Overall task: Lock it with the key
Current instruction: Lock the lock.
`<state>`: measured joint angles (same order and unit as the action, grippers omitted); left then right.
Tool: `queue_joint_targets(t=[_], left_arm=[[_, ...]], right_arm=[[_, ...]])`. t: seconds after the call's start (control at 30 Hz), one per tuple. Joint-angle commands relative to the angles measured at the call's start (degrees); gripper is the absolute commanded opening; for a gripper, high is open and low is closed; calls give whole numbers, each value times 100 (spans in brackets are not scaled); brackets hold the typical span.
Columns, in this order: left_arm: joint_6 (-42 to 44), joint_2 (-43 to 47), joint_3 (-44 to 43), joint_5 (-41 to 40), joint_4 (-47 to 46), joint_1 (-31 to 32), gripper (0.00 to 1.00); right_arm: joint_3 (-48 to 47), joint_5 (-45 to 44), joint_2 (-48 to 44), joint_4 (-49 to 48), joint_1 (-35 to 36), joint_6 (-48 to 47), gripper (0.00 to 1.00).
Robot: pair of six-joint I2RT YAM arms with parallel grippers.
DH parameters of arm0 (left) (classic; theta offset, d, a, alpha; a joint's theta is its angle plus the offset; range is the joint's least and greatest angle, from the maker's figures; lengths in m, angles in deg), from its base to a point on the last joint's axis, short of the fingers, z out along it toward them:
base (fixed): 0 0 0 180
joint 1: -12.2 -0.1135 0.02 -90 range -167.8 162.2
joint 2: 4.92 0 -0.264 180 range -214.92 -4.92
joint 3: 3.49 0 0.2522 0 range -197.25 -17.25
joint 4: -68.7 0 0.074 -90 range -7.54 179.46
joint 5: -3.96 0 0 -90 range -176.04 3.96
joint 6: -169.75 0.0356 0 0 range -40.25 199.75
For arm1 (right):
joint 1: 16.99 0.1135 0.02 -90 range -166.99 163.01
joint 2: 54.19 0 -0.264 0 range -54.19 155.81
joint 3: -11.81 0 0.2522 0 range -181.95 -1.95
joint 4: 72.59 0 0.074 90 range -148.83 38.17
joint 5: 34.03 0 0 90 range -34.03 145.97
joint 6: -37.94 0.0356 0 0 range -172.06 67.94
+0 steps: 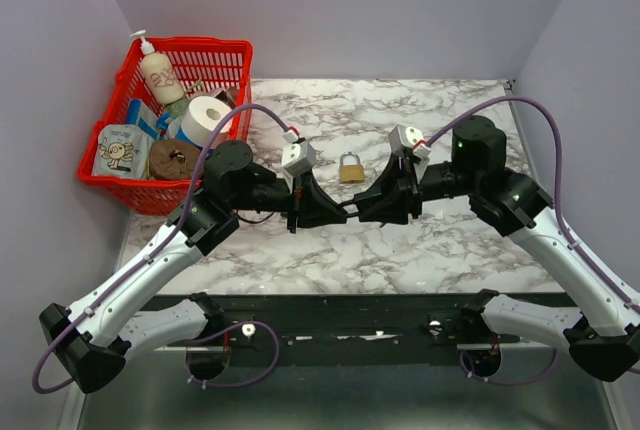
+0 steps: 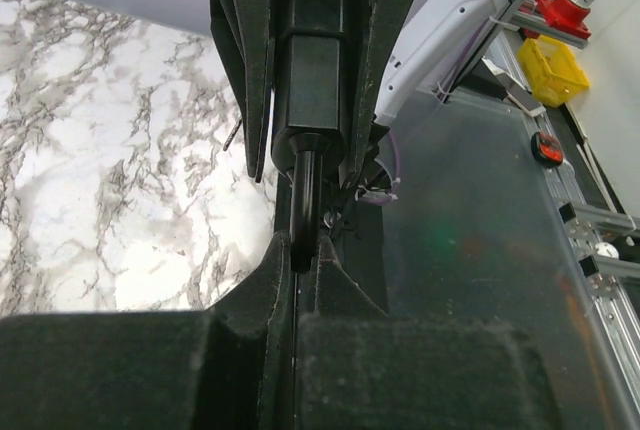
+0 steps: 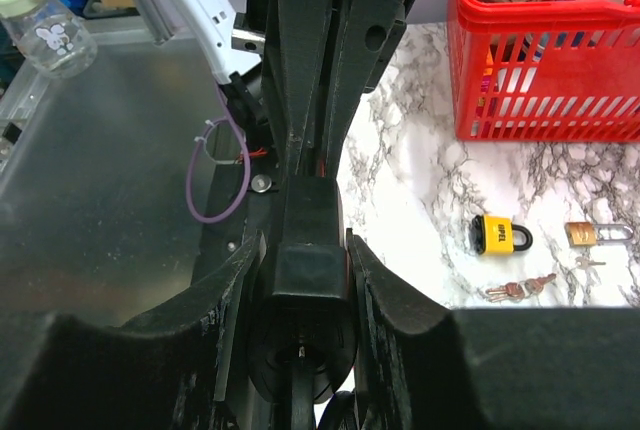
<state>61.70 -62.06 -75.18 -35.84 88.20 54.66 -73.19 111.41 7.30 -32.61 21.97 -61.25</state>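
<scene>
Top view: my left tool (image 1: 335, 210) and right tool (image 1: 368, 208) meet tip to tip over the middle of the counter (image 1: 450, 250). A brass padlock (image 1: 351, 167) lies just beyond the meeting point, touching neither.

Left wrist view: a black lock body (image 2: 315, 60) sits dead ahead of my left tool, clamped between the right tool's fingers. A thin dark shank (image 2: 305, 190) runs from it straight into my left tool, which is closed to a slit on the shank's end. I cannot tell whether this is key or shackle. The long axis lies along the line joining both tools.

Right wrist view: my right tool is closed snug on the lock body's two flanks. A yellow padlock (image 3: 497, 235) and loose keys (image 3: 515, 290) lie off to its far side, untouched.

Judgement: the next move is a push or a twist along that shared axis.
</scene>
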Motion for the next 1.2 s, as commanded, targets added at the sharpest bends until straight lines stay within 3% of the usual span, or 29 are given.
queue_joint_targets(t=[0.0,0.13,0.4,1.17], left_arm=[[-155,-438,-192,-264,-1040,230,0],[28,-280,-315,-238,-760,-149,0],[696,-359,-877,-335,-231,-308,0],[1769,-394,-1405,-431,612,-545,0]], right_arm=[[154,-50,399,-1007,692,-416,1],[251,-174,267,-426,657,-776,1],[400,-481,240,339,630,-1287,1],[594,-1141,231,349,314,-1419,1]])
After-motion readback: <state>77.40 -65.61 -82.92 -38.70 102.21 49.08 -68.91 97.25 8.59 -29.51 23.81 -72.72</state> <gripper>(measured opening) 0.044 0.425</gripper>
